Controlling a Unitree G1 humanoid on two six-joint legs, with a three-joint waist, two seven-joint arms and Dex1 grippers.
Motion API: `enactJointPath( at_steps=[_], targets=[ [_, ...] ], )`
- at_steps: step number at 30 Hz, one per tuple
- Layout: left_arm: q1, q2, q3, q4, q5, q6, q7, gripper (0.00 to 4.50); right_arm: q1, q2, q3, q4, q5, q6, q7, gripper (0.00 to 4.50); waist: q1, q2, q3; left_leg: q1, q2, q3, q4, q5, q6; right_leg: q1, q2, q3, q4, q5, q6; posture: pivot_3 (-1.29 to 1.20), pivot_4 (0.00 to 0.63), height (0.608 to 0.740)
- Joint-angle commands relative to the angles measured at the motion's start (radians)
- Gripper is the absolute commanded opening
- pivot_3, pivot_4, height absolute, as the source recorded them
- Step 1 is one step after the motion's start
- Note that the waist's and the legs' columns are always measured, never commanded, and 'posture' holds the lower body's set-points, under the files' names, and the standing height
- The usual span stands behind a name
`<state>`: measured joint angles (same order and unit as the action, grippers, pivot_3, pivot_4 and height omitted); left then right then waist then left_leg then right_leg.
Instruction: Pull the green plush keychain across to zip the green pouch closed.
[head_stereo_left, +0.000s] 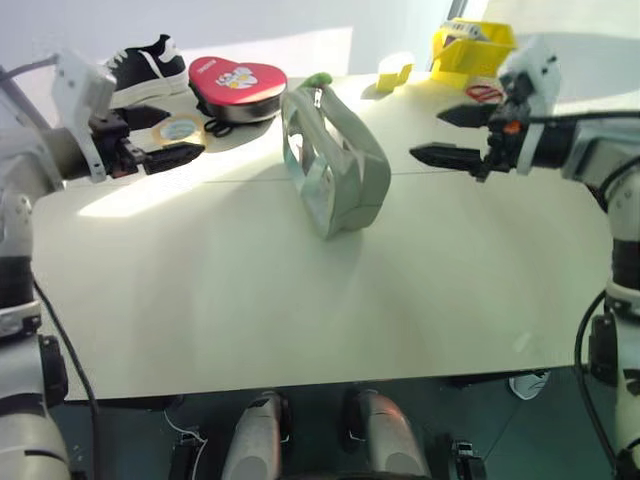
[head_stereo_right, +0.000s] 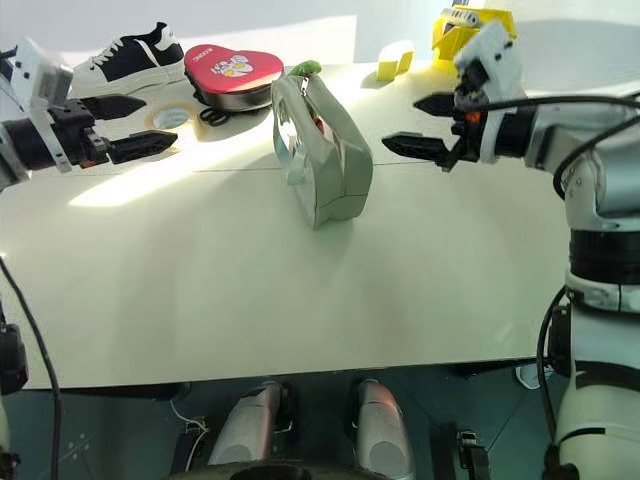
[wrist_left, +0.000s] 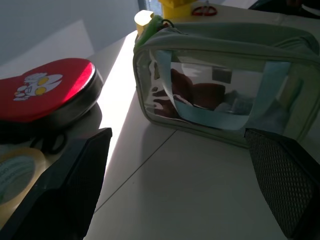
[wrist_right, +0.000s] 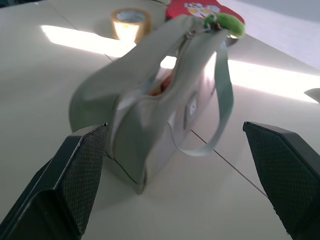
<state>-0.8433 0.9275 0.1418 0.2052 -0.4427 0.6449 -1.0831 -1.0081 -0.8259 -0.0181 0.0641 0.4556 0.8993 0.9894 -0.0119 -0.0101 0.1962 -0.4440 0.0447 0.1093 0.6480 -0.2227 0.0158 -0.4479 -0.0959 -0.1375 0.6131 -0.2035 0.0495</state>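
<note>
The green pouch (head_stereo_left: 335, 165) stood upright on the worktop (head_stereo_left: 300, 300), just above the centre of the head views, its long axis running from the upper part of the frame toward the middle. Its top zipper gaped open along the length, with reddish contents visible through the slit in the right wrist view. The green plush keychain (head_stereo_left: 318, 80) sat at the pouch's far end, near the red heart-shaped tin (head_stereo_left: 238, 82), so the zip looked to be at its starting point and none of the closing done. The left gripper (head_stereo_left: 172, 135) hovered at the left of the frame and the right gripper (head_stereo_left: 447, 135) at the right, both with fingers spread wide and holding nothing, each well apart from the pouch. Grasping the keychain, steadying the pouch and the whole pull remained.
</note>
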Motion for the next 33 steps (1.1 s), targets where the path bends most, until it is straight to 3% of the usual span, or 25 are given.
enactJointPath(
  at_steps=[1, 10, 15, 21, 24, 33],
  targets=[
    [-0.038, 0.031, -0.009, 0.027, 0.022, -0.057, -0.046, 4.48, -0.046, 0.018, 0.003, 0.007, 0.002, 0.015, -0.015, 4.5, 0.0, 0.0, 0.0, 0.0, 0.0, 0.0, 0.0, 0.0, 0.0, 0.0, 0.0, 0.0, 0.0, 0.0, 0.0, 0.0, 0.15, 0.74],
    [-0.078, 0.002, -0.018, 0.019, 0.023, -0.053, -0.042, 4.48, -0.073, 0.053, 0.008, 0.008, -0.004, 0.002, -0.05, 4.5, 0.001, 0.0, 0.0, -0.001, -0.001, 0.001, 0.003, 0.0, 0.0, 0.0, -0.001, 0.001, 0.0, 0.001, 0.001, 0.0, 0.15, 0.74],
    [-0.118, -0.029, -0.014, -0.011, -0.02, -0.021, -0.054, 4.48, -0.156, 0.154, 0.047, 0.058, -0.049, -0.01, -0.138, 4.5, -0.004, 0.0, 0.0, -0.001, 0.0, 0.002, 0.003, 0.001, -0.001, -0.001, 0.0, 0.002, 0.003, 0.001, 0.001, 0.0, 0.15, 0.74],
    [-0.153, -0.012, -0.052, -0.099, -0.061, 0.01, -0.157, 4.48, -0.292, 0.33, 0.101, 0.217, -0.112, 0.014, -0.248, 4.5, -0.006, 0.0, 0.0, 0.0, 0.001, 0.002, 0.004, 0.002, -0.002, -0.001, 0.0, 0.002, 0.006, 0.001, 0.001, 0.0, 0.15, 0.74],
    [-0.167, -0.027, -0.035, -0.111, -0.069, 0.02, -0.132, 4.48, -0.322, 0.403, 0.136, 0.288, -0.133, 0.004, -0.254, 4.5, -0.003, -0.001, 0.0, 0.0, 0.0, 0.002, 0.004, 0.002, -0.002, -0.001, 0.001, 0.002, 0.006, 0.001, 0.001, 0.0, 0.15, 0.74],
    [-0.079, -0.014, 0.013, -0.185, -0.079, 0.026, -0.074, 4.48, -0.357, 0.526, 0.25, 0.594, -0.302, -0.243, -0.246, 4.5, -0.001, -0.001, 0.0, -0.001, 0.0, 0.002, 0.005, 0.002, -0.002, -0.001, 0.0, 0.003, 0.007, 0.001, 0.001, 0.0, 0.15, 0.74]
  ],
)
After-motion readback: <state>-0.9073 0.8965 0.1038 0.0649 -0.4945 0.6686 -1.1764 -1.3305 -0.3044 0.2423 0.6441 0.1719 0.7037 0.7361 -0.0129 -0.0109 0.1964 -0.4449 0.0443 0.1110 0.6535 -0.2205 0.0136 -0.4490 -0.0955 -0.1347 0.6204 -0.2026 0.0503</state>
